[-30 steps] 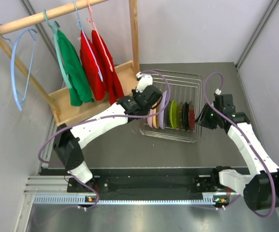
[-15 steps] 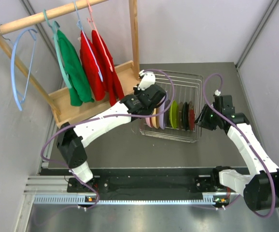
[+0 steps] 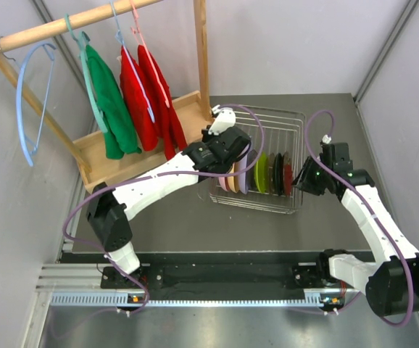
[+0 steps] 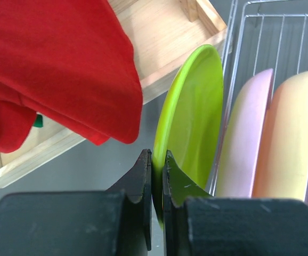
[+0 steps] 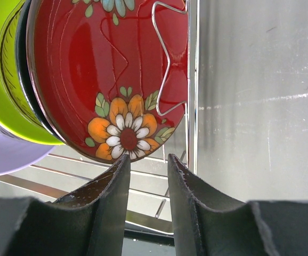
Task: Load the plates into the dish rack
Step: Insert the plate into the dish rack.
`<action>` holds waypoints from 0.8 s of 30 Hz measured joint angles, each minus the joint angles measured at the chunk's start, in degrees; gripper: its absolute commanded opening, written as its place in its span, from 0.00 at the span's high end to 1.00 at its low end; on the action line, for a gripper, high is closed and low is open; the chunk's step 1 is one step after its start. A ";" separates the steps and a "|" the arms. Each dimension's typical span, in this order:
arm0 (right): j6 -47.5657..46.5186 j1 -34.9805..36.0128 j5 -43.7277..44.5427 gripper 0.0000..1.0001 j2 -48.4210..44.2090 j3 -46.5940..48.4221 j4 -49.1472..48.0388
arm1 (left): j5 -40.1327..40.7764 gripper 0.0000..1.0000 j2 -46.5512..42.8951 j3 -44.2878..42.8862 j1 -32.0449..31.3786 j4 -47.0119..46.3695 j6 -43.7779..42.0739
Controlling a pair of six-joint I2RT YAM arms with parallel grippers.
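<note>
Rim grip: the left pincer (image 4: 156, 160) pinches the lime green plate (image 4: 191, 114) upright at the left end of the dish rack (image 4: 282, 32), beside the pink plate (image 4: 244, 138), likely so it slots in edge-first. The right pincer (image 5: 147, 165) hovers spread and empty at the rack's right end.

About nine plates (image 3: 261, 172), one rack (image 3: 280, 123), three garments (image 3: 115, 116) (two red).

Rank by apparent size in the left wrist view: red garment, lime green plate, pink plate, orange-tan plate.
1. red garment.
2. lime green plate, though nearest the camera.
3. pink plate and orange-tan plate look alike.
</note>
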State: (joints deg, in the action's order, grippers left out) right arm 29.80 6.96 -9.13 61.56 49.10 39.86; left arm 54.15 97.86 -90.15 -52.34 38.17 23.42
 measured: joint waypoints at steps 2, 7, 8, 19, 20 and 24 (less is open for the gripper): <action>0.00 0.00 0.00 0.65 0.00 0.00 0.00 | -0.52 1.00 0.20 0.04 0.00 -0.37 -0.09; 0.00 0.00 0.00 0.65 0.02 0.00 0.00 | -1.79 1.00 0.26 0.33 0.00 -0.48 0.02; 0.00 0.00 0.00 0.65 0.02 0.00 0.00 | -1.84 1.00 0.28 0.48 0.00 -0.48 0.26; 0.00 0.00 0.00 0.65 0.02 0.00 0.04 | -2.34 0.91 2.84 1.99 -0.44 -1.29 2.64; -0.02 0.00 0.00 0.65 0.02 0.00 0.02 | -2.45 0.89 3.06 2.05 -0.44 -1.38 2.91; -0.02 0.00 0.00 0.65 0.02 0.00 0.00 | -2.54 0.88 3.30 2.19 -0.46 -1.33 3.54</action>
State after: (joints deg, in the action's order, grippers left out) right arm 29.78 6.96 -9.13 61.58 49.10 39.86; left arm 51.62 101.16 -87.96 -52.80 36.84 26.96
